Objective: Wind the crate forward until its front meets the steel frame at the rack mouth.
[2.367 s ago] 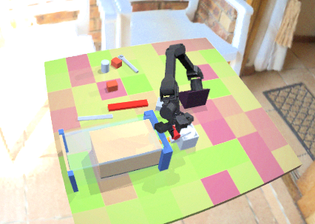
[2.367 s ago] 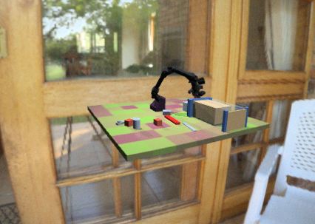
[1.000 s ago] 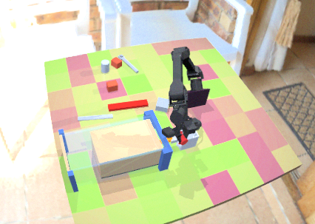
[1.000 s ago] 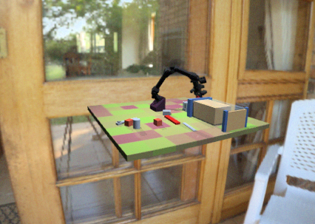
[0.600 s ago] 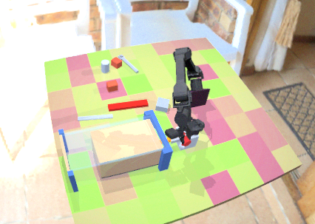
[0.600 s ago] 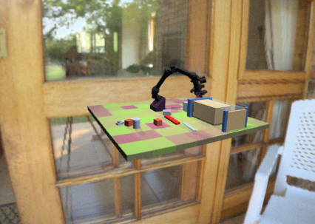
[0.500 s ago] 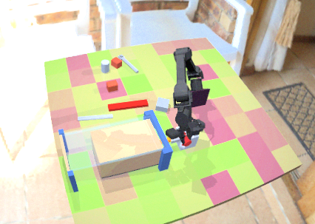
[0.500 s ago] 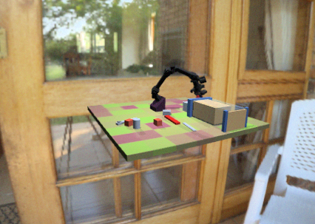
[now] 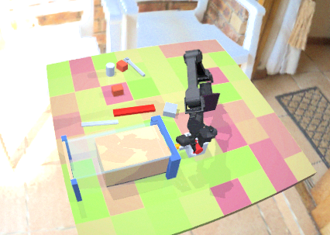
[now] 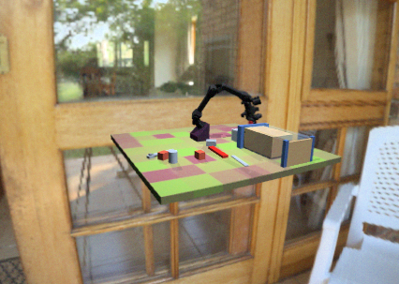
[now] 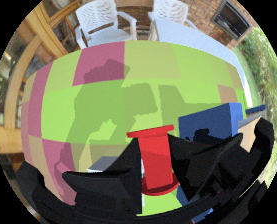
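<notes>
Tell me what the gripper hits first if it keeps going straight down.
Probably the winch right under the gripper, which is shut on the red handle. How far above it the gripper stands is unclear.

Checkered bench (image 9: pixel 248 181) carries red blocks (image 9: pixel 117 89), red bar (image 9: pixel 133 110), grey cylinder (image 9: pixel 110 69).
</notes>
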Controlling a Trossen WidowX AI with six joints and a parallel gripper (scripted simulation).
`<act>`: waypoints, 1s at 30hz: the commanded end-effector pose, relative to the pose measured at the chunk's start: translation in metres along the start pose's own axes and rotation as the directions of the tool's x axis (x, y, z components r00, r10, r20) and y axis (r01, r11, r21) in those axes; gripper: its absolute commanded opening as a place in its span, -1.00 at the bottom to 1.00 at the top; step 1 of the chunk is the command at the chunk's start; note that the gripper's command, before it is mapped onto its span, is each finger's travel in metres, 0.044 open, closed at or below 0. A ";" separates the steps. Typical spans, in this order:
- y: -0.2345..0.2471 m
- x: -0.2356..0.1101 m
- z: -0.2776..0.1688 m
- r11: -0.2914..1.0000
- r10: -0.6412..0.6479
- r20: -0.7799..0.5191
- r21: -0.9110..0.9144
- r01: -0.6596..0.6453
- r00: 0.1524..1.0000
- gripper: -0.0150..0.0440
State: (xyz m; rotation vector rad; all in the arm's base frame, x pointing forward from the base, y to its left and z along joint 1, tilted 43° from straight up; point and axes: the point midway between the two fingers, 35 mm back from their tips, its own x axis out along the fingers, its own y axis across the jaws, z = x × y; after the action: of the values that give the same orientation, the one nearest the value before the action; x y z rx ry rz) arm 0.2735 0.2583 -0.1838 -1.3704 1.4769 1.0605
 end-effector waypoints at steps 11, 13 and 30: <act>0.030 0.004 0.013 0.998 0.047 0.013 -0.032 -0.046 0.999 -0.49; 0.031 0.004 0.013 0.998 0.047 0.014 -0.032 -0.046 0.999 -0.49; 0.052 0.005 0.018 0.998 0.048 0.014 -0.032 -0.047 0.999 -0.49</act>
State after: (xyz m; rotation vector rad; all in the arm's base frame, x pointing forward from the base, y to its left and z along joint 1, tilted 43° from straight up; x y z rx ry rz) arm 0.2437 0.2732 -0.1910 -1.3620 1.4660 1.0893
